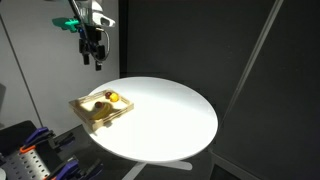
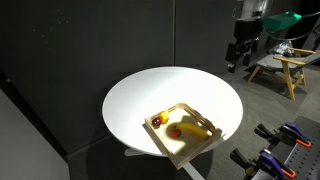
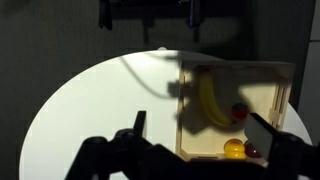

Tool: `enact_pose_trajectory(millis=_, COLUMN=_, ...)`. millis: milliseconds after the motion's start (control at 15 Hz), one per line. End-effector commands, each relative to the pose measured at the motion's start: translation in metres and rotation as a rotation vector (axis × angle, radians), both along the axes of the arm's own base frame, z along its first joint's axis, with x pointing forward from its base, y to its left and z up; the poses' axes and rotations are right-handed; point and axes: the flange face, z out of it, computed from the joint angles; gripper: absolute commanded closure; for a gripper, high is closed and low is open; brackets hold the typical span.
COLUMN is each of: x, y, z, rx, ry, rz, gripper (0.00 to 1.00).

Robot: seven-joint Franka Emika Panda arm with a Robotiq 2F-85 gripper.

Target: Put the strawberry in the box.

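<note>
The box [image 2: 203, 144] is a shallow light-wood tray at the edge of the round white table; it also shows in an exterior view [image 1: 88, 116] and in the wrist view [image 3: 270, 85]. Inside it, the strawberry [image 3: 240, 112] is a small red lump beside the banana [image 3: 208, 100]; it also shows in an exterior view [image 2: 174, 131]. My gripper [image 3: 200, 125] is open and empty, high above the table and apart from the box, as both exterior views show [image 1: 94, 58] [image 2: 237, 60].
A small round orange fruit [image 3: 233, 149] lies in a corner of the box, with a dark red lump beside it, half hidden by my finger. The white table [image 2: 135, 100] stands before dark wall panels. A wooden chair [image 2: 285, 68] stands behind the arm.
</note>
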Motion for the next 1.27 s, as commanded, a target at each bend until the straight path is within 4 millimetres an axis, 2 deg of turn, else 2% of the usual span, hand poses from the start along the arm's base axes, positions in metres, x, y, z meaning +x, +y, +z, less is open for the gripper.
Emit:
enact_pose_trajectory(millis=0, x=-0.0085, y=-0.0038, z=0.0055, rx=-0.015, ry=-0.037, rz=0.041, gripper=0.0)
enact_pose_trajectory(millis=133, x=-0.0024, y=-0.0003, z=0.0022, rx=-0.003, ry=-0.014, rz=0.017, gripper=0.0)
enact_pose_trajectory(millis=1200, x=-0.0026, y=0.0009, z=-0.0003, rx=-0.004, ry=-0.01, rz=0.02, gripper=0.0)
